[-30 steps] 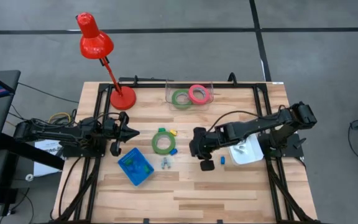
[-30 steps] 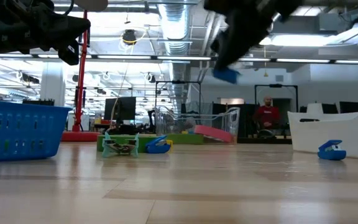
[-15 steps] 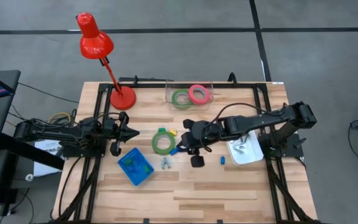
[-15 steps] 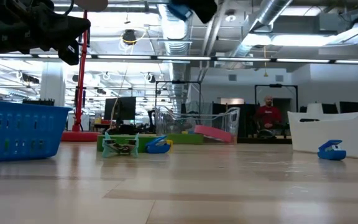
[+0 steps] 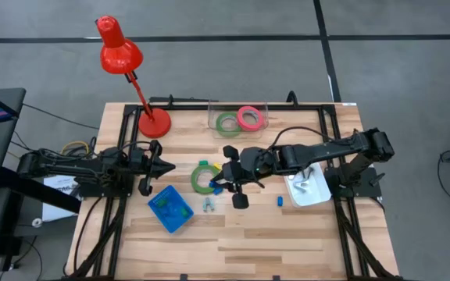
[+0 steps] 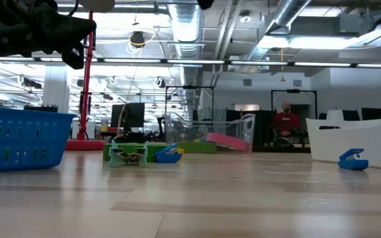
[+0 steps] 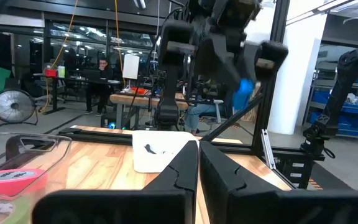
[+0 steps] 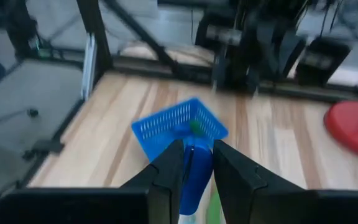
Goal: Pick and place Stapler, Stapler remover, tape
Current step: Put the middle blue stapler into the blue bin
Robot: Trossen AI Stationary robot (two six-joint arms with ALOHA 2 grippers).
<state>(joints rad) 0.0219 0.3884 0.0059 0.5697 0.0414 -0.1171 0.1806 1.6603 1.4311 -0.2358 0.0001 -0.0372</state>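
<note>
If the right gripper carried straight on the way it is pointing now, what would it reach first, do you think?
Most likely the blue plastic basket. The right gripper, shut on a small blue object, points across the wooden table straight at it, and nothing shows between them. It is above the table, so it might pass over the basket.

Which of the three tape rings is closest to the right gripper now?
The green tape ring lying alone on the table, just beside the right gripper. The other green ring and the pink ring sit in the clear bin.

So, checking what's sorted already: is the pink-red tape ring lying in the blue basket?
No, the pink-red tape ring lies in the clear tray at the table's far edge, well away from the blue basket.
</note>
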